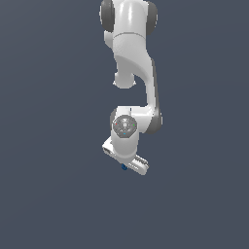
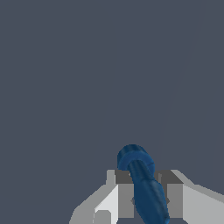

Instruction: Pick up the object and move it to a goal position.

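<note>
Because the hand [image 2: 146,199] pinches the dark blue object [image 2: 142,183] only between its two fingers, with the rounded head poking out past the fingertips, the smooth blob could, by this reading, pivot or slip free over the bare grey tabletop [image 1: 53,194] during a quick carry farther off.

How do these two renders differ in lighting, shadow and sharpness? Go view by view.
Exterior view: flat, even light, soft shading on the white arm, no cast shadow on the floor; the blue object is a tiny speck. Wrist view: the object fills the space between the jaws, softly blurred, edges jagged, no glare.
</note>
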